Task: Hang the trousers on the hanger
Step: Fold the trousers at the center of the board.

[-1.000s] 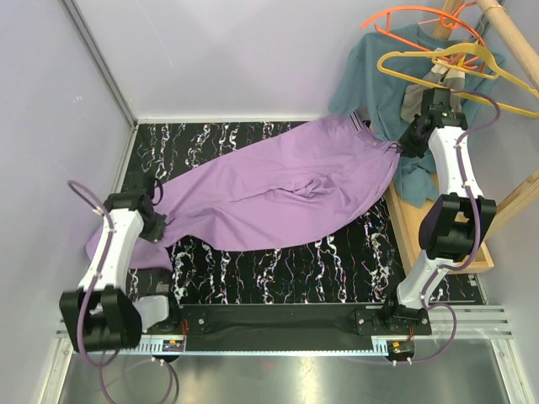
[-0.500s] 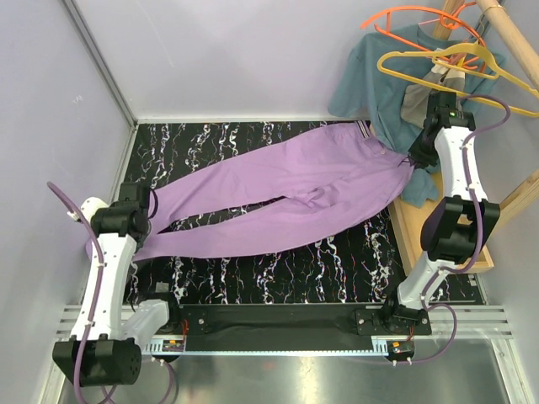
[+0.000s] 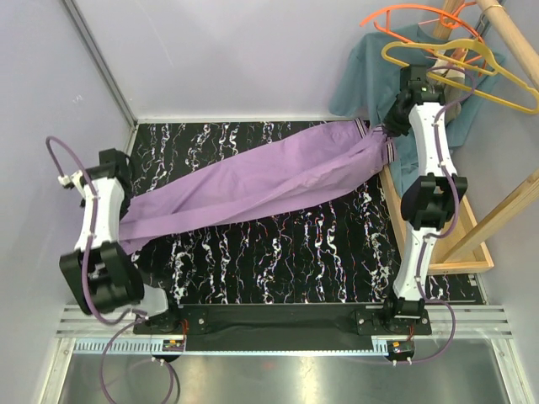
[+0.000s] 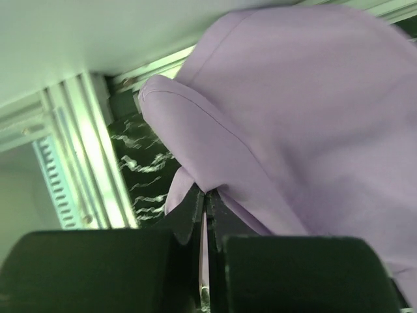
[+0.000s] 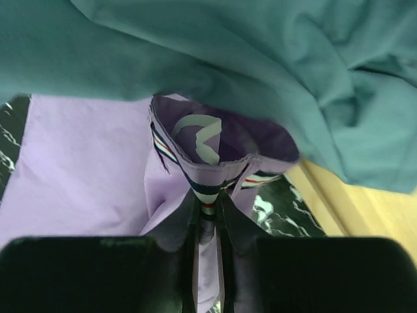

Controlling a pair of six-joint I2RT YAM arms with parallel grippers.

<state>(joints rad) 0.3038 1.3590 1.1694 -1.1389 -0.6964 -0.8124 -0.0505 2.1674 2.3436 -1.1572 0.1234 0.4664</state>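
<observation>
One pair of trousers [image 3: 253, 181], one yellow hanger [image 3: 518, 101], one teal shirt [image 3: 362, 76] and two robot arms [image 3: 97, 210].

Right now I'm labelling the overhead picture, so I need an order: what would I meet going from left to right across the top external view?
left arm → trousers → right arm → wooden rack pole

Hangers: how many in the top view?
2: a yellow hanger on the wooden rack, top right, and an orange hanger just above and left of it, over the teal shirt. More may be hidden behind the rack.
</observation>
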